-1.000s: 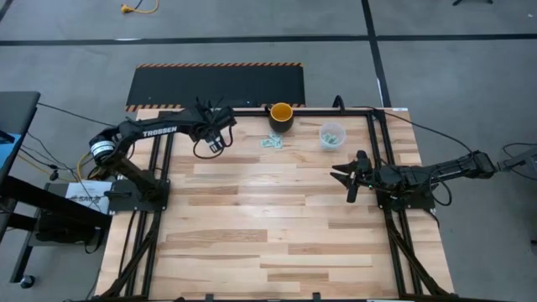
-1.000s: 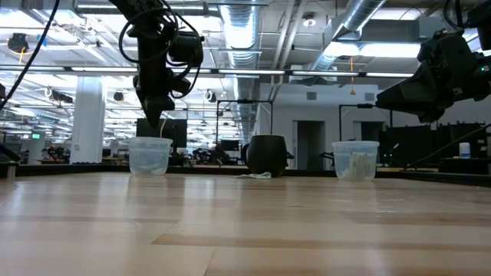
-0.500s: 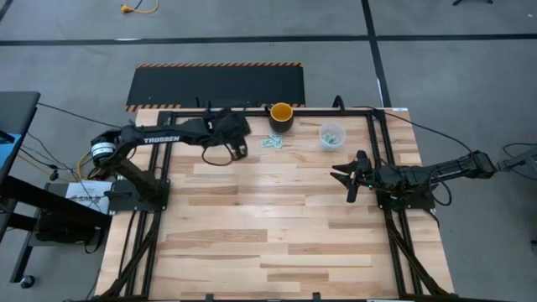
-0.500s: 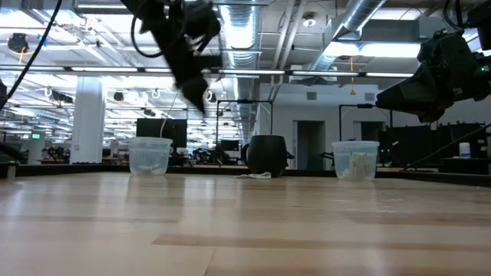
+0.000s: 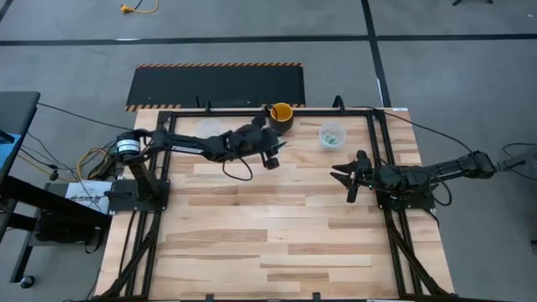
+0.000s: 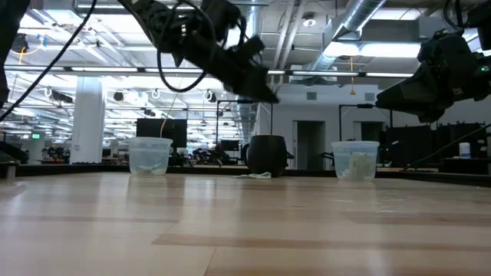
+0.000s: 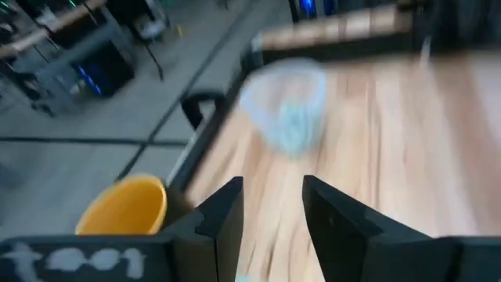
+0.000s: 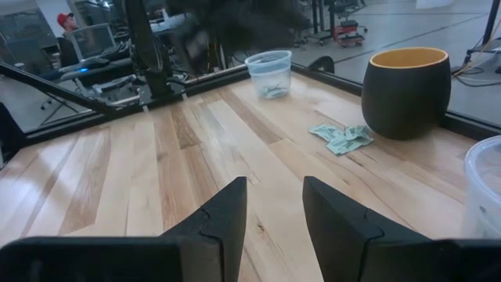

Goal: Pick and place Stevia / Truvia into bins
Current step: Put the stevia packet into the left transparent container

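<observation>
With nothing between its parted fingers, the left gripper [image 5: 270,158] hangs over the sachets [image 8: 342,138] beside the yellow cup [image 5: 281,112], ready to drop and pinch one; the right gripper [image 5: 349,178], likewise released, waits at the counter's [image 5: 277,235] right.

Table [image 5: 268,218]: pale wood planks, smooth with a light satin sheen, bounded by a dark matt metal frame [image 5: 394,243]. Bins [image 8: 269,73] [image 5: 331,135]: thin clear, slightly cloudy plastic; yellow-orange cup [image 8: 407,90]: matt dark outside, smooth inside. Sachets [image 8: 341,138]: crinkled pale-green and white paper; gripper fingers [image 8: 222,222]: matt black plastic.
</observation>
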`<state>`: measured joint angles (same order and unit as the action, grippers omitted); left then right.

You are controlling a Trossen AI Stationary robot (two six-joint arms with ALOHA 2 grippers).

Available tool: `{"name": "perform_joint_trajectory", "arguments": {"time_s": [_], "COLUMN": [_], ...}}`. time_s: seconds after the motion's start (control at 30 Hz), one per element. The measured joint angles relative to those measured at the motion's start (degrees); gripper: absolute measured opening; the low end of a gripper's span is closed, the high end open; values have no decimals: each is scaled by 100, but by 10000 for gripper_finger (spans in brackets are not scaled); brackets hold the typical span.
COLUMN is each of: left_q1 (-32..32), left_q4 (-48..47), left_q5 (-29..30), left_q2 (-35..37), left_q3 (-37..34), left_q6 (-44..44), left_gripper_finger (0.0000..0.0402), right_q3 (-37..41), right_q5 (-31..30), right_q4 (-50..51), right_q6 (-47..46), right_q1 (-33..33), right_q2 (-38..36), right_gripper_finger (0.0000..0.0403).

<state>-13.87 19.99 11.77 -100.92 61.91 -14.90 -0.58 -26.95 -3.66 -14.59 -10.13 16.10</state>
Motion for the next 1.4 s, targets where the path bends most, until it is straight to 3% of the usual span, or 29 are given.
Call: {"name": "perform_joint_trajectory", "arguments": {"time_s": [0.23, 0.6, 1.03, 1.4], "left_q1": [-357, -715, -721, -884], "left_q4": [-1337, -1848, -2376, -3220], "left_q5": [69, -674, -421, -633], "left_q2": [-49, -55, -896, -986], "left_q3": [134, 136, 531, 848], "left_q6": [351, 618, 643, 553], "left_gripper_finger": [123, 136, 138, 138], "right_q3": [0, 0, 0, 0], "right_q5": [-3, -3, -5, -1], "right_q4": [2, 2, 4, 7], "right_q6": [0, 1, 0, 0], "right_q1": [-1, -2, -2, -2], "right_q2": [0, 0, 2, 0], "right_gripper_finger": [121, 121, 121, 121]}}
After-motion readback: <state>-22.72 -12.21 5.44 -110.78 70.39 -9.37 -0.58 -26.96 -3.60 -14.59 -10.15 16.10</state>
